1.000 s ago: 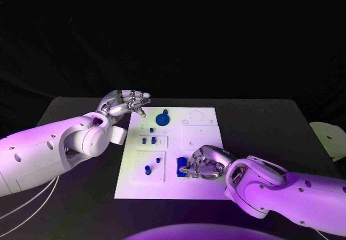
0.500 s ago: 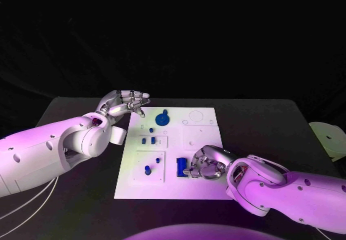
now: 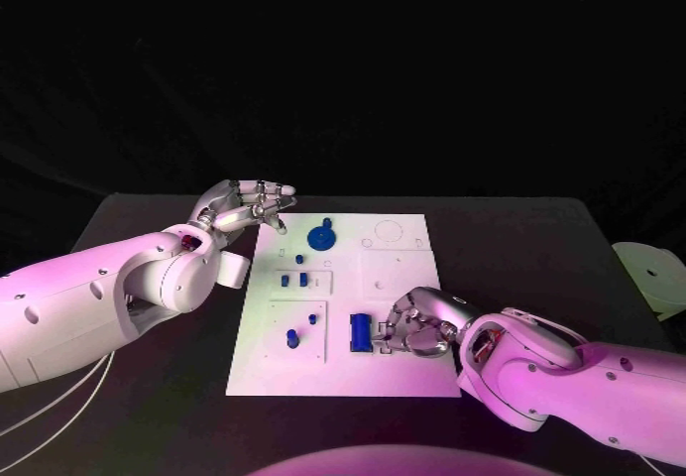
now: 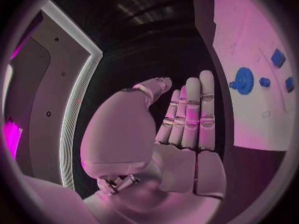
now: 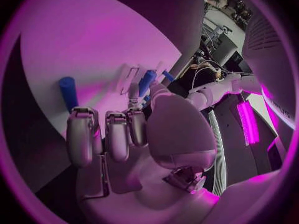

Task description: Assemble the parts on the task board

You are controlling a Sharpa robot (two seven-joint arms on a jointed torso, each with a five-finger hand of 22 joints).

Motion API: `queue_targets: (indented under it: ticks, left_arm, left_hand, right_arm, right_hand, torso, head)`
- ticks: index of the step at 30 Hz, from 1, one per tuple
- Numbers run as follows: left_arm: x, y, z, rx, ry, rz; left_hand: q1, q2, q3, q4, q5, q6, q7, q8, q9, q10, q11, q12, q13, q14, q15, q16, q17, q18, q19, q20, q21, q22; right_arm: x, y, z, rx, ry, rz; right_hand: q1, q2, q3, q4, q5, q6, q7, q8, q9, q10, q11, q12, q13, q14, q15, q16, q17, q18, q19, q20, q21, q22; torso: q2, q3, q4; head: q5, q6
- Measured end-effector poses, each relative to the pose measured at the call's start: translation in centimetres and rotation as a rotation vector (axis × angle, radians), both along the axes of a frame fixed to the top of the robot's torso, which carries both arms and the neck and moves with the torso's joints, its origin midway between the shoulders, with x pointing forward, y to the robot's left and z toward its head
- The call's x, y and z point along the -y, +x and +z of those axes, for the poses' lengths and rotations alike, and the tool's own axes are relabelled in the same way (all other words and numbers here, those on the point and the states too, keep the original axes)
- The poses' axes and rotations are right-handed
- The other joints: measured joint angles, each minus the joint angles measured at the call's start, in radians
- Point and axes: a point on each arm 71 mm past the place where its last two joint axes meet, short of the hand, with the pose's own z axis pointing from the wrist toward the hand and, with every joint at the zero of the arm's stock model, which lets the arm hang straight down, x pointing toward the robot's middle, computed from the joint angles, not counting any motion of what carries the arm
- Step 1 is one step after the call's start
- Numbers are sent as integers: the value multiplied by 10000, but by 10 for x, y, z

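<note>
The white task board (image 3: pixel 400 273) lies mid-table. A blue gear (image 3: pixel 323 236) with a peg stands near its far edge and also appears in the left wrist view as the gear (image 4: pixel 241 80). Small blue parts (image 3: pixel 293 280) sit in a recess, and two blue pegs (image 3: pixel 293 337) stand near the front left. My right hand (image 3: pixel 414 323) hovers over the board with its fingers curled, fingertips near a blue block (image 3: pixel 361 333); the same block (image 5: pixel 67 92) lies just past those fingertips. My left hand (image 3: pixel 251 206) hovers by the board's far left corner, fingers straight, holding nothing.
A pale round object (image 3: pixel 655 273) sits at the table's right edge. The black table (image 3: pixel 543 248) stretches bare to the right of the board and along its left side.
My right hand and forearm have shifted slightly to the right, and the blue block has stayed in place. The left hand has stayed put.
</note>
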Motion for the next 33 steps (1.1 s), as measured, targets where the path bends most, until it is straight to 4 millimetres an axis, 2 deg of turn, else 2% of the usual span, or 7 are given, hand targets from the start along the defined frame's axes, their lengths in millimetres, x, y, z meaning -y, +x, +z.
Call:
queue_targets:
  ticks: [4,7,10,13,19,28,33]
  left_arm:
    - [0,0,0,-2,6,10]
    - [-1,0,0,-2,9,14]
    - [0,0,0,-1,5,7]
    - [0,0,-1,-3,4,2]
    - [0,0,-1,2,0,-2]
    - [0,0,-1,7,-4,-7]
    - [0,0,-1,8,1,3]
  left_hand:
    - [0,0,0,0,0,0,0,0,0,0,0,0,0,0,0,0,0,0,0,0,0,0]
    - [0,0,0,0,0,0,0,0,0,0,0,0,-1,0,0,0,0,-1,0,0,0,0]
    - [0,0,0,0,0,0,0,0,1,1,0,0,0,0,0,0,1,0,0,0,0,1]
    - [0,0,0,0,0,0,0,0,1,1,0,0,-1,0,0,0,1,-1,0,0,0,1]
    - [0,0,0,0,0,0,0,0,1,1,0,0,-1,0,0,0,1,0,0,0,0,1]
    - [0,0,0,0,0,0,0,0,1,1,0,0,-1,0,0,0,1,0,0,0,0,1]
    - [0,0,0,0,0,0,0,0,2,2,0,0,6,0,0,0,-8,0,0,0,0,2]
  right_arm:
    - [15,5,12,510,204,-312]
    - [28,9,22,888,306,-559]
    - [44,11,28,1155,300,-828]
    - [57,11,30,1288,203,-1020]
    - [78,7,29,1450,-234,-1239]
    - [81,-2,16,1323,-821,-1083]
    - [78,-3,8,1166,-1091,-1001]
  right_hand:
    - [312,-29,0,0,90,-272,95,-211,-99,0,0,-283,0,0,0,0,0,1,0,0,-186,-1]
    - [588,-81,31,-31,135,-528,276,-522,-252,-147,146,-524,-1,0,51,-39,-1,0,2,10,-402,-1]
    - [691,-70,31,-31,135,-606,354,-689,-334,-197,196,-576,0,-18,93,-39,-1,1,1,76,-406,-1]
    - [845,-77,45,-45,162,-635,384,-815,-397,-254,253,-674,1,-3,147,-39,-1,0,1,148,-406,-2]
    - [949,-153,69,-69,384,-635,384,-814,-356,-251,250,-807,1,-19,163,-83,-2,1,1,147,-485,-2]
    - [852,-243,-44,44,306,-633,386,-854,-312,-288,287,-808,-2,-19,163,-81,-3,2,1,147,-485,-3]
    - [709,-178,-95,80,266,-602,417,-854,-285,-288,287,-808,-2,-19,163,-81,-3,1,0,218,-524,-3]
  torso:
    - [-8,3,-12]
    - [-13,2,-21]
    - [-14,-3,-22]
    - [-14,-4,-27]
    - [-13,-4,-48]
    - [-13,-10,-56]
    - [-11,-15,-41]
  head:
    - [-27,25]
    - [-88,55]
    - [-165,81]
    - [-267,105]
    - [-407,151]
    - [-442,109]
    - [-447,97]
